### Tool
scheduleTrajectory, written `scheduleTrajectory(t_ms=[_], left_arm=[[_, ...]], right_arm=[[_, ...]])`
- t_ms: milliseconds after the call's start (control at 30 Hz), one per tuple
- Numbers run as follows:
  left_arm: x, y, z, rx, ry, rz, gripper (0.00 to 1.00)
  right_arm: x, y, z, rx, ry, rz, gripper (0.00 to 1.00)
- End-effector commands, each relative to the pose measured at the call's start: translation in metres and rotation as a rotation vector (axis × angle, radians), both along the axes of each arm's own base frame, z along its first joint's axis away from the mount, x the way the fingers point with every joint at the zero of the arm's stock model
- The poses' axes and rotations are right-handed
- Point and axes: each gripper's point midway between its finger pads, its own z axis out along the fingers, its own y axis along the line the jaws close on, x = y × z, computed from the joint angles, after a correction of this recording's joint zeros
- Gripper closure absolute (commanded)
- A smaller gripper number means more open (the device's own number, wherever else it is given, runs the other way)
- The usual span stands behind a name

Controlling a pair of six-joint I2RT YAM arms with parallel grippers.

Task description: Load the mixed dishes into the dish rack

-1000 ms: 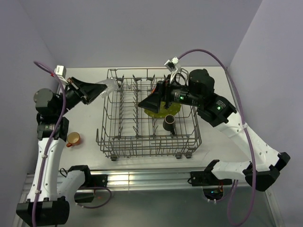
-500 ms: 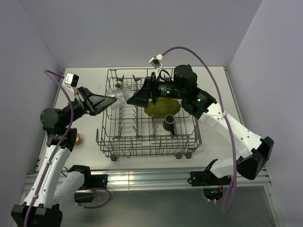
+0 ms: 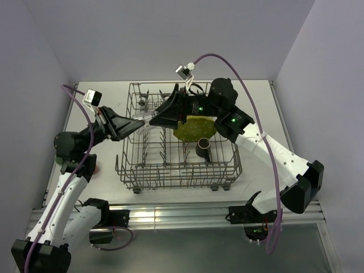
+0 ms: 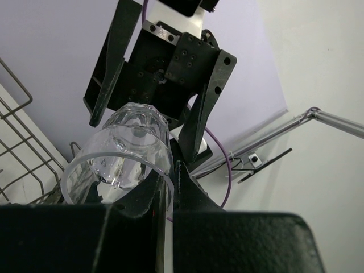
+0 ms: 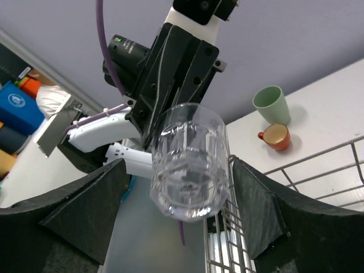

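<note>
My left gripper [image 3: 138,123] is shut on the rim of the clear glass [image 3: 146,118] and holds it sideways above the back left of the dish rack [image 3: 177,180]. In the left wrist view the glass [image 4: 122,156] is pinched at its rim by my left gripper [image 4: 169,173]. My right gripper [image 3: 154,118] is open, its jaws on either side of the glass's base without touching it. In the right wrist view the glass [image 5: 190,162] sits between the spread fingers [image 5: 91,210]. The yellow-green plate [image 3: 196,129] and the dark brown mug [image 3: 203,148] are in the rack.
The pale green cup [image 5: 272,104] and the small orange cup [image 5: 277,137] stand on the white table left of the rack, largely hidden behind my left arm in the top view. The rack's upright tines lie below both grippers. Purple cables arc over both arms.
My right gripper has swung left across the rack to the glass and now brackets its base. My left gripper has brought the glass a little right, over the rack.
</note>
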Motion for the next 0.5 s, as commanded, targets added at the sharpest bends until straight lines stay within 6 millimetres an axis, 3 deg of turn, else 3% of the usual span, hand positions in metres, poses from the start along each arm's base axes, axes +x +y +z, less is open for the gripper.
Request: scheduleTrajectory(t_ms=[0, 367, 433, 467], left_arm=[[-0.01, -0.001, 0.013, -0.033, -0.082, -0.008, 1.0], [-0.012, -0.004, 0.015, -0.031, -0.092, -0.021, 1.0], [-0.011, -0.004, 0.015, -0.032, -0.092, -0.021, 1.0], [-0.011, -0.004, 0.014, -0.031, -0.089, -0.025, 1.0]], right_arm=[[-0.009, 0.006, 0.008, 0.05, -0.026, 0.067, 0.19], [-0.017, 0.018, -0.004, 0.026, -0.008, 0.101, 0.35], [-0.018, 0.017, -0.006, 0.024, -0.009, 0.102, 0.45], [-0.018, 0.017, -0.007, 0.023, -0.008, 0.102, 0.64]])
